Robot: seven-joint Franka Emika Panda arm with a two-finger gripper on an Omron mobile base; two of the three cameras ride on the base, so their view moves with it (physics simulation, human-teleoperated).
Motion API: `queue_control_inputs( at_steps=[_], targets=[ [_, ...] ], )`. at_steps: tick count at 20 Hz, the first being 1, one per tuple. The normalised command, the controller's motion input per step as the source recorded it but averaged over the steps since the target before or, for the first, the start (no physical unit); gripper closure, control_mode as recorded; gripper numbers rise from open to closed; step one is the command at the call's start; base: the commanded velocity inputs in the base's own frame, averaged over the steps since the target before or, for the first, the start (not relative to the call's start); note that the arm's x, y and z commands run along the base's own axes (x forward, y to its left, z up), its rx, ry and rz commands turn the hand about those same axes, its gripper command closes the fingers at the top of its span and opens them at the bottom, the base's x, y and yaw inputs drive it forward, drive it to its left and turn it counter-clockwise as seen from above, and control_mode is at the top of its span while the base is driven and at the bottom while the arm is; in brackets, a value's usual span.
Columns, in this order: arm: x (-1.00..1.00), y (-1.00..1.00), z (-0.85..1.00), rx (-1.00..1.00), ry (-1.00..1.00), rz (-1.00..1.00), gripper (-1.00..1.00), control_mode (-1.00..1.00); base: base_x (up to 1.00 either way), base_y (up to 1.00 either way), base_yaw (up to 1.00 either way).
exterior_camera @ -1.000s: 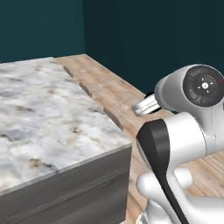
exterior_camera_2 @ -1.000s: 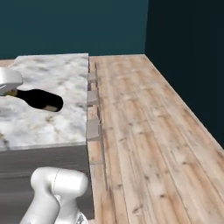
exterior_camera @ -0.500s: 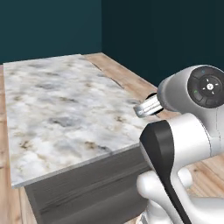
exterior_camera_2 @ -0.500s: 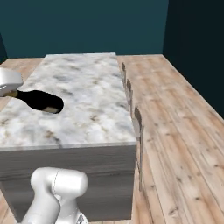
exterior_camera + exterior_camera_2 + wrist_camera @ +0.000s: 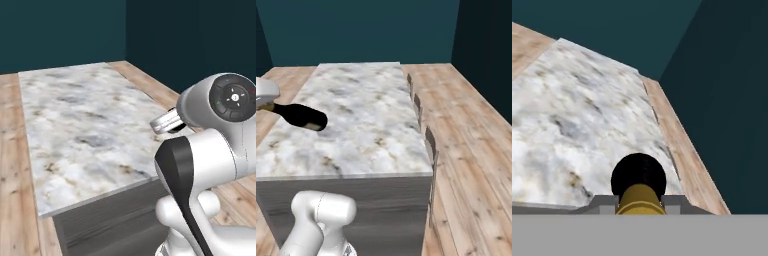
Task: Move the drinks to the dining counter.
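You've got the wine bottle (image 5: 638, 182) clamped by its gold neck in the gripper (image 5: 640, 202), lying near horizontal over the dining counter (image 5: 366, 115). Tip it upright, lower gently, and let go well inside the edge.

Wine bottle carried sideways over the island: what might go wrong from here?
1. The tool grips the wine bottle by its gold neck only, held horizontal, so the heavy body may sag or slip.
2. It hangs over the dining counter near an edge; released like this, it might roll off.
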Motion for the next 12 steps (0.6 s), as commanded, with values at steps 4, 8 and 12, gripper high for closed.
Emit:
queue_control_inputs(
  at_steps=[4,8,12],
  targets=[
    [0.0,0.0,0.0,0.0,0.0,0.0,1.0,1.0,0.26,0.32,0.07],
    [0.0,0.0,0.0,0.0,0.0,0.0,1.0,1.0,0.09,0.73,0.26],
    [0.0,0.0,0.0,0.0,0.0,0.0,1.0,1.0,0.79,0.07,0.39]
  ],
)
